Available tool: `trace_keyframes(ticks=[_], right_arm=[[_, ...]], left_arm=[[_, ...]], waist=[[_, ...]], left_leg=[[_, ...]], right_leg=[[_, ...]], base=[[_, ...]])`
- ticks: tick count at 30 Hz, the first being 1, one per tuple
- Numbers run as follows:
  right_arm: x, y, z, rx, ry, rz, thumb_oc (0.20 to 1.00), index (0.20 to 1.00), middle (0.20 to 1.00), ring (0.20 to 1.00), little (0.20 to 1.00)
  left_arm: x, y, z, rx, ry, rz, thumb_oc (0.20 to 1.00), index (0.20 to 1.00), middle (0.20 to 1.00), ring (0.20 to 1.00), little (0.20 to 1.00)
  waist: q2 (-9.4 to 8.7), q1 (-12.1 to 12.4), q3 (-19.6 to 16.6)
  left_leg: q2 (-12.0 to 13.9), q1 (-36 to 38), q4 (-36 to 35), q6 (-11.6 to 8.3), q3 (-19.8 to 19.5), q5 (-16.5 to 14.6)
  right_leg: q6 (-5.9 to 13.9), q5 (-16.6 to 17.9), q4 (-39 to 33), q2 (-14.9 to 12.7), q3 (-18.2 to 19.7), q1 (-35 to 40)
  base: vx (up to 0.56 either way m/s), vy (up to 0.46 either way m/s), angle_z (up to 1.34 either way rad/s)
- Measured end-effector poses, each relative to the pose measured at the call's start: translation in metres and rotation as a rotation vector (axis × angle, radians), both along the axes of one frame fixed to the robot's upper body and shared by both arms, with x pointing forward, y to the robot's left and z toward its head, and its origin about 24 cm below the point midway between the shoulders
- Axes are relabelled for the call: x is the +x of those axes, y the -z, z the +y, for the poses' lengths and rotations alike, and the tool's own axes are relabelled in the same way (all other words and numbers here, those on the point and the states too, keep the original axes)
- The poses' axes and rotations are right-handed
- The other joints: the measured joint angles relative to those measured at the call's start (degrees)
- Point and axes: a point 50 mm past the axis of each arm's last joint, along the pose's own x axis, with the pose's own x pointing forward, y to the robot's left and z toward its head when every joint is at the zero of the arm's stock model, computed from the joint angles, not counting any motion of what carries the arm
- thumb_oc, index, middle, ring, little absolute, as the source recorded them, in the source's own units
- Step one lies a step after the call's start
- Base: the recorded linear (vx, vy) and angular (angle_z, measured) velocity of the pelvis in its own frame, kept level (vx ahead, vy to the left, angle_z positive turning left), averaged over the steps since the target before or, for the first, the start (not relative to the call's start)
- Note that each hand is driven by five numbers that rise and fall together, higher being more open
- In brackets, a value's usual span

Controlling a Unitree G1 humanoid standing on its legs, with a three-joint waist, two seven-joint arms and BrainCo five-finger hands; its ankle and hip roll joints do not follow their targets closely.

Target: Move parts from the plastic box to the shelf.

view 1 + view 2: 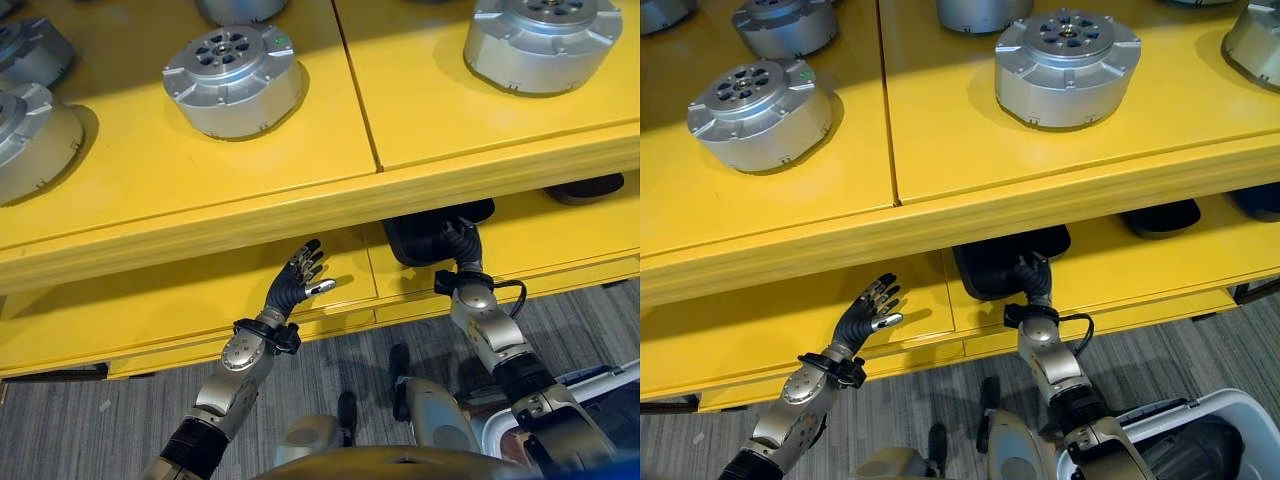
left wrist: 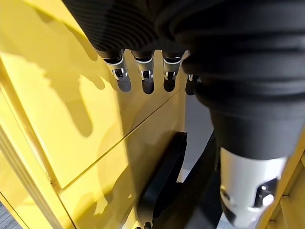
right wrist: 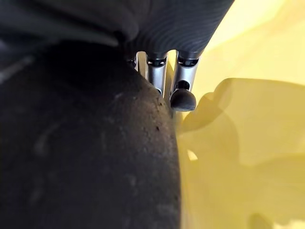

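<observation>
Silver-grey arms, round screw-marked joints beside the yellow shelf. Left hand and right hand: dark ribbed covers, silver dark-tipped fingers.

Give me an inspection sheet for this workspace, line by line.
Surface: yellow shelf, two tiers.
Job's things: dark part on lower tier; white plastic box at lower right.
Clutter: silver round parts on upper tier; another dark part on lower tier.
Robot hands: left robot hand open, empty; right robot hand at the dark part, grip unclear.
Cables: black cable looping at the right wrist.
Surroundings: grey floor.
</observation>
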Motion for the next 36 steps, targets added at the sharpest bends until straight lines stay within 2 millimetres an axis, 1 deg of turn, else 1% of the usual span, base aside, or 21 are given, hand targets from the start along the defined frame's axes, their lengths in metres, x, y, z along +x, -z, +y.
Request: trace_keyframes(ticks=[3, 5, 6, 8, 11, 14, 16, 17, 19, 21, 22, 24, 25, 26, 27, 28, 29, 30, 31, 33, 36], right_arm=[[-0.002, 0.002, -0.005, -0.013, 0.013, 0.007, 0.200, 0.200, 0.200, 0.200, 0.200], [-0.003, 0.003, -0.010, -0.022, 0.031, 0.013, 0.200, 0.200, 0.200, 0.200, 0.200], [-0.003, 0.003, -0.010, -0.024, 0.035, 0.020, 0.200, 0.200, 0.200, 0.200, 0.200], [0.002, -0.003, -0.003, -0.022, 0.003, -0.001, 0.200, 0.200, 0.200, 0.200, 0.200], [0.014, -0.015, -0.002, -0.035, -0.025, -0.018, 0.200, 0.200, 0.200, 0.200, 0.200], [0.024, -0.028, -0.009, -0.079, -0.028, -0.033, 0.200, 0.200, 0.200, 0.200, 0.200], [0.026, -0.031, -0.018, -0.104, -0.010, -0.025, 0.200, 0.200, 0.200, 0.200, 0.200], [0.024, -0.026, -0.017, -0.089, -0.003, -0.011, 0.200, 0.200, 0.200, 0.200, 0.200], [0.013, -0.006, -0.015, -0.037, 0.007, 0.056, 0.200, 0.200, 0.200, 0.200, 0.200], [0.006, 0.007, -0.011, 0.007, 0.028, 0.098, 0.200, 0.200, 0.200, 0.200, 0.200], [0.004, 0.011, -0.009, 0.013, 0.029, 0.110, 0.200, 0.200, 0.200, 0.200, 0.200], [-0.007, 0.024, -0.006, 0.039, 0.051, 0.149, 0.200, 0.200, 0.200, 0.200, 0.200], [-0.008, 0.026, -0.003, 0.049, 0.047, 0.154, 0.200, 0.200, 0.200, 0.200, 0.200], [-0.009, 0.028, 0.005, 0.067, 0.041, 0.158, 0.200, 0.200, 0.200, 0.200, 0.200], [-0.008, 0.027, 0.015, 0.089, 0.039, 0.154, 0.200, 0.200, 0.200, 0.200, 0.200], [-0.006, 0.024, 0.016, 0.078, 0.039, 0.142, 0.200, 0.200, 0.200, 0.200, 0.200], [-0.006, 0.022, 0.008, 0.050, 0.051, 0.133, 0.200, 0.200, 0.200, 0.200, 0.200], [-0.005, 0.019, 0.001, 0.033, 0.060, 0.126, 0.200, 0.200, 0.200, 0.200, 0.200], [-0.002, 0.014, -0.004, 0.017, 0.064, 0.110, 0.200, 0.200, 0.200, 0.200, 0.200], [0.012, -0.001, -0.001, 0.006, 0.054, 0.069, 0.200, 0.200, 0.200, 0.200, 0.200], [0.025, -0.021, 0.002, 0.009, 0.062, 0.005, 0.200, 0.200, 0.200, 0.200, 0.200]], left_arm=[[0.003, -0.003, -0.006, -0.025, 0.009, -0.011, 1.000, 1.000, 1.000, 1.000, 1.000], [0.007, -0.006, -0.011, -0.033, 0.028, -0.024, 1.000, 1.000, 1.000, 1.000, 1.000], [0.008, -0.007, -0.012, -0.035, 0.031, -0.028, 1.000, 1.000, 1.000, 1.000, 1.000], [0.002, 0.002, -0.012, -0.028, 0.030, 0.009, 1.000, 1.000, 1.000, 1.000, 1.000], [0.008, 0.006, -0.023, -0.015, 0.059, 0.026, 1.000, 1.000, 1.000, 1.000, 1.000], [0.013, 0.001, -0.021, -0.016, 0.033, 0.001, 1.000, 1.000, 1.000, 1.000, 1.000], [0.015, -0.001, -0.021, -0.013, 0.021, -0.001, 1.000, 1.000, 1.000, 1.000, 1.000], [0.016, -0.002, -0.016, -0.005, 0.009, -0.002, 1.000, 1.000, 1.000, 1.000, 1.000], [0.014, 0.001, -0.006, 0.019, -0.018, 0.015, 1.000, 1.000, 1.000, 1.000, 1.000], [0.010, 0.006, -0.001, 0.068, 0.005, 0.036, 1.000, 1.000, 1.000, 1.000, 1.000], [0.008, 0.008, 0.000, 0.070, 0.005, 0.046, 1.000, 1.000, 1.000, 1.000, 1.000], [-0.003, 0.020, 0.003, 0.078, 0.003, 0.099, 1.000, 1.000, 1.000, 1.000, 1.000], [-0.010, 0.025, 0.007, 0.080, -0.012, 0.121, 1.000, 1.000, 1.000, 1.000, 1.000], [-0.015, 0.029, 0.013, 0.086, -0.034, 0.140, 1.000, 1.000, 1.000, 1.000, 1.000], [-0.015, 0.032, 0.016, 0.090, -0.049, 0.145, 1.000, 1.000, 1.000, 1.000, 1.000], [-0.011, 0.030, 0.013, 0.083, -0.045, 0.133, 1.000, 1.000, 1.000, 1.000, 1.000], [0.000, 0.020, 0.007, 0.071, -0.027, 0.092, 1.000, 1.000, 1.000, 1.000, 1.000], [0.009, 0.008, 0.004, 0.069, -0.012, 0.041, 1.000, 1.000, 1.000, 1.000, 1.000], [0.015, 0.000, 0.003, 0.062, -0.010, 0.011, 1.000, 1.000, 1.000, 1.000, 1.000], [0.016, -0.001, 0.008, 0.039, -0.036, 0.014, 1.000, 1.000, 1.000, 1.000, 1.000], [0.017, -0.002, 0.004, -0.018, -0.045, 0.033, 1.000, 1.000, 1.000, 1.000, 1.000]], waist=[[0.40, -1.4, 0.2], [0.27, -3.6, 0.9], [-0.16, -3.5, 0.8], [-0.15, -2.3, 0.8], [-0.71, -2.5, 1.3], [-1.35, -2.0, 1.7], [0.52, -2.2, 1.9], [-0.85, -1.1, 2.7], [-3.15, -0.1, 2.7], [-5.10, 0.0, 2.4], [-5.33, -0.2, 2.5], [-6.18, 0.3, 2.5], [-6.47, 1.3, 2.3], [-7.46, 1.8, 2.2], [-6.97, 2.6, 2.3], [-4.79, 1.8, 2.5], [-2.73, 1.2, 2.6], [-2.53, 1.4, 2.4], [-2.85, 2.6, 2.6], [-3.11, 4.0, 2.8], [-1.97, 3.3, 4.4]], left_leg=[[1.3, -1.2, 2.0, 0.36, 4.4, -1.1], [7.3, -4.7, 13.3, -2.20, 14.5, -3.5], [9.9, -4.9, 16.3, -3.06, 14.9, -3.9], [14.3, -2.2, 14.4, -4.24, 12.3, -3.1], [18.0, -1.4, 8.4, -6.87, 2.2, 0.3], [16.7, -3.9, 7.4, -5.94, 0.9, -0.2], [15.3, -4.8, 8.5, -3.73, 2.6, -2.3], [15.1, -4.3, 9.7, -7.12, 4.4, -3.0], [12.9, -4.7, 11.1, -7.55, 4.9, -3.7], [8.9, -5.8, 13.4, -6.36, 5.2, -3.8], [7.8, -5.8, 14.0, -6.88, 5.4, -4.0], [4.4, -5.9, 17.6, -4.33, 6.1, -6.5], [3.8, -6.2, 18.3, -4.04, 7.7, -6.4], [3.4, -6.3, 18.4, -3.78, 8.9, -6.5], [4.6, -7.5, 19.1, -2.80, 10.3, -6.5], [7.1, -9.4, 19.1, -2.00, 9.4, -5.8], [8.7, -11.8, 19.1, -2.26, 6.4, -4.4], [8.9, -13.1, 17.3, -2.87, 4.4, -2.0], [8.6, -13.3, 15.6, -3.39, 3.8, -0.7], [7.7, -13.6, 15.1, -3.62, 5.4, -0.3], [7.4, -13.7, 13.1, -3.93, 5.8, 1.6]], right_leg=[[-2.98, -1.0, 1.9, -2.2, -3.4, -0.3], [-5.15, -2.1, 2.3, -4.8, -7.4, 0.7], [-4.48, -2.2, 2.5, -5.1, -7.2, 0.7], [-3.68, -2.8, 3.7, -5.3, -4.5, -1.1], [0.26, -0.4, 4.1, -7.4, 4.3, -4.5], [2.83, 1.6, 3.0, -11.0, 9.4, -7.5], [5.26, 3.6, 1.3, -12.0, 9.4, -7.2], [5.94, 4.0, 0.9, -13.3, 10.1, -6.6], [6.77, 2.2, 6.9, -13.1, 9.6, -6.4], [8.78, 3.2, 1.5, -17.1, 7.8, -2.2], [8.61, 4.2, -0.3, -18.3, 7.9, -0.6], [6.86, 6.3, -9.1, -21.9, 6.2, 4.7], [2.07, 7.3, -11.0, -22.2, 4.0, 4.9], [-1.19, 11.1, -10.9, -22.8, 2.4, 4.5], [4.23, 25.6, -11.4, -21.4, 1.1, 2.7], [7.66, 21.3, -5.8, -19.2, 2.4, 0.8], [8.47, 6.6, 8.5, -15.4, 4.2, -2.7], [7.25, 0.4, 16.5, -12.5, 4.2, -4.3], [5.27, -3.3, 16.3, -10.6, 3.3, -3.1], [5.82, -5.1, 7.4, -10.6, 1.9, 1.0], [6.42, -3.9, 6.1, -10.2, 1.9, 0.5]], base=[[-0.09, 0.066, 0.62], [-0.13, 0.223, 1.03], [-0.08, 0.356, 0.56], [-0.06, 0.424, -0.27], [-0.15, 0.642, -0.32], [-0.10, 0.353, -0.42], [-0.11, 0.318, -0.52], [-0.11, 0.357, -0.61], [-0.06, 0.222, -0.15], [-0.03, 0.176, 0.21], [-0.03, 0.152, 0.11], [-0.13, 0.185, -0.03], [-0.24, 0.190, -0.43], [-0.36, 0.097, -0.62], [-0.38, 0.031, -0.26], [-0.38, -0.097, 0.34], [-0.19, -0.155, 0.97], [-0.17, -0.170, 0.92], [-0.16, -0.113, 0.36], [-0.17, -0.079, -0.27], [-0.07, -0.046, -0.10]])
